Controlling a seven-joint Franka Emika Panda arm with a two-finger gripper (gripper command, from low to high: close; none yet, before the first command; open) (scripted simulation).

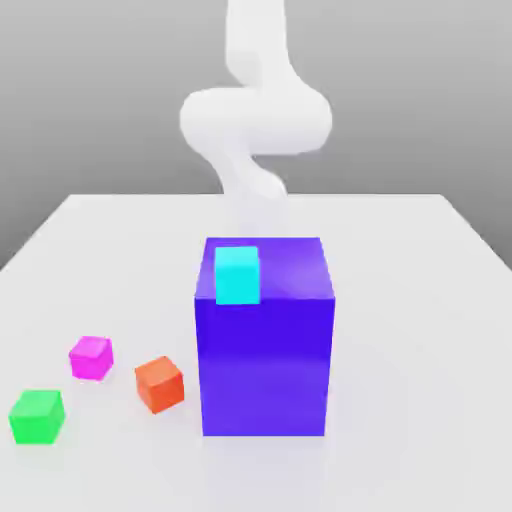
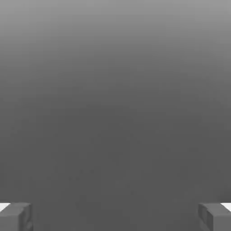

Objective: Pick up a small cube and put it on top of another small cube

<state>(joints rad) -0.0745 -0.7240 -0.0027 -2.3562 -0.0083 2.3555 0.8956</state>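
Gripper [image 2: 115, 216] fingers stand spread wide in the hand view, one grey fingertip [image 2: 16, 216] at each lower corner of the picture, with nothing between them but a plain grey backdrop.

In the exterior view the white table [image 1: 420, 330] fills the lower part of the scene under a grey background. The white robot arm [image 1: 255, 115] rises behind the table's middle, its links curving in a bend above the far edge of the big block; its lower end is hidden or washed out against the pale surface.

A big blue-violet block [image 1: 265, 360] stands upright near the middle of the table, by far the largest object. On its top face, towards the front edge and on the exterior view's left side, sits a cyan cube [image 1: 237, 275], resting flat.

On the table to the exterior view's left of the block lie three small cubes, apart from one another. An orange cube [image 1: 160, 384] is nearest the block, just beside its lower left corner but not touching it. The small magenta-pink cube [image 1: 91, 357] lies further left and slightly farther back. A green cube [image 1: 37, 416] sits furthest left and nearest the front edge. All three rest flat on the table, well away from the gripper.
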